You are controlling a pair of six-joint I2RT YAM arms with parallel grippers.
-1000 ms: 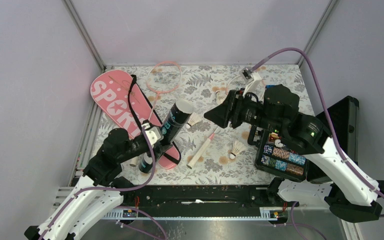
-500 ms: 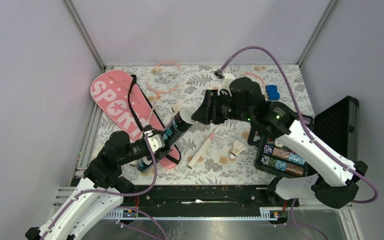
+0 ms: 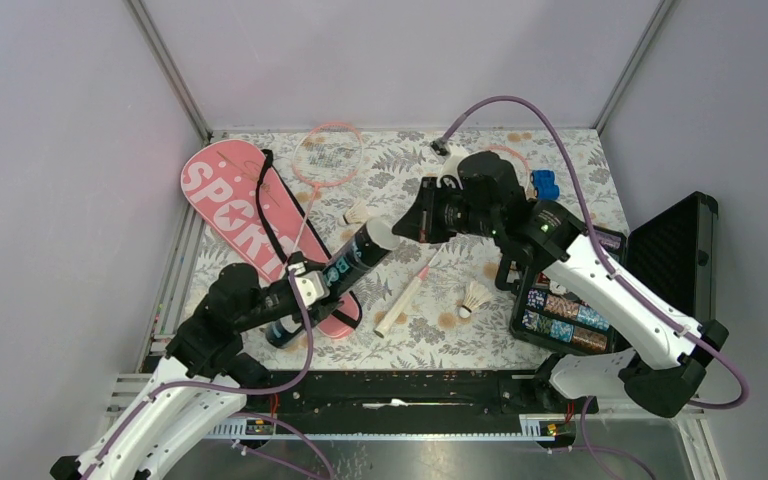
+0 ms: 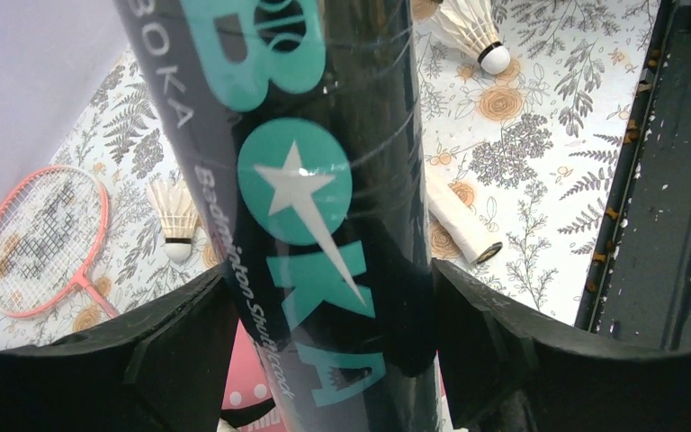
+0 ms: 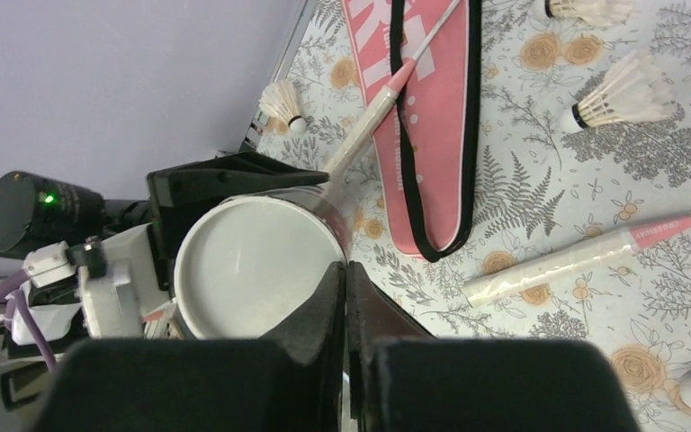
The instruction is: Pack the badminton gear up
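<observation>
Top external view. Item: black tube (image 3: 355, 262) with teal print, lifted aslant over the near end of the pink bag (image 3: 222, 195), its white capped end toward the middle of the surface (image 3: 440, 345).

- Left tool (image 3: 318, 284): pinching the tube's lower half, one finger on each side.
- Right tool (image 3: 402, 229): pressed together, tips at the rim of the capped end; whether they nip anything cannot be told.
- Bag: flat along the left edge, "SPORT" lettering up.
- Far racket (image 3: 330, 155): at the back, beside the bag.
- Near racket (image 3: 402, 297): cream handle lying mid-surface.
- Shuttlecock (image 3: 357, 213): just beyond the tube.
- Second shuttlecock (image 3: 475, 297): right of that handle.
- Black case (image 3: 560, 318) of patterned rolls: open, at right.
- Blue toy (image 3: 543, 184): behind the case.
- Surface: leaf-and-flower printed cloth.
- Room: plain lilac-grey walls (image 3: 410, 60), metal posts (image 3: 165, 65) at the rear corners.
</observation>
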